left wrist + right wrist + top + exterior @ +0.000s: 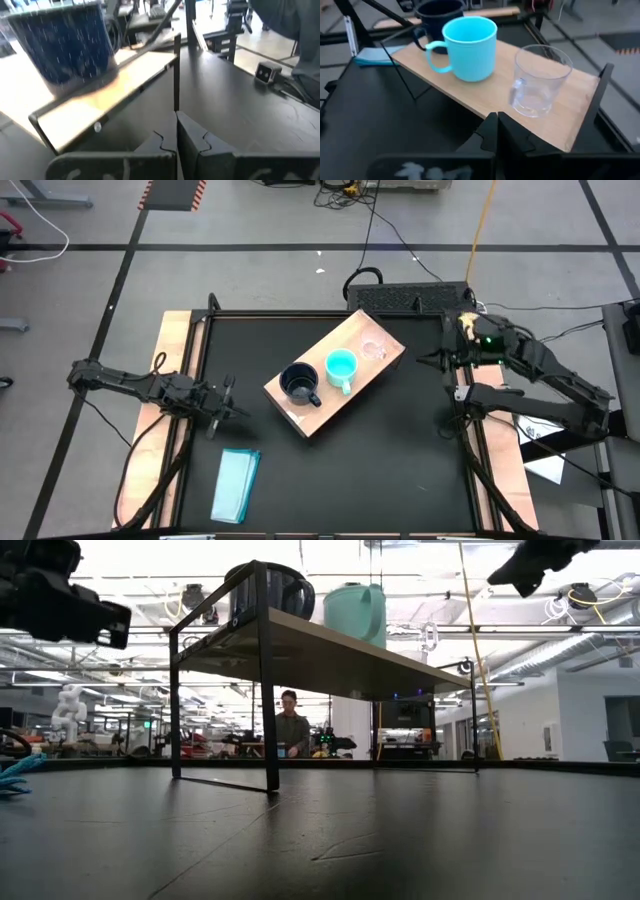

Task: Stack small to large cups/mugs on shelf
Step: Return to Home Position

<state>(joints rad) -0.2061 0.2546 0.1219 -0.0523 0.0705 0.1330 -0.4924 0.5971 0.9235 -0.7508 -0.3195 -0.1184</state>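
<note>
Nearest, on the left of the black table [400, 470], a folded pale-teal cloth [236, 485] lies alone, well apart from the shelf; a little farther, over the table's left part, the left gripper [176, 116] hangs with its two dark fingers pressed together on nothing, pointing toward the shelf's near-left end.

The shelf [325, 412], a light wooden board on thin black legs, stands across the middle of the table, running from near-left to far-right; all three cups stand upright on it in one row, apart from each other. The dark navy mug [299, 384] is at the near-left end; the turquoise mug [342, 366] is at the middle, its handle toward the near side; the clear cup [374, 349] is at the far-right end, close to the board's corner.

The right gripper [496, 119] is off the shelf's far-right end, raised above the table, fingers together and holding nothing.

Beyond the table a person [292, 730] stands far back in the room.
</note>
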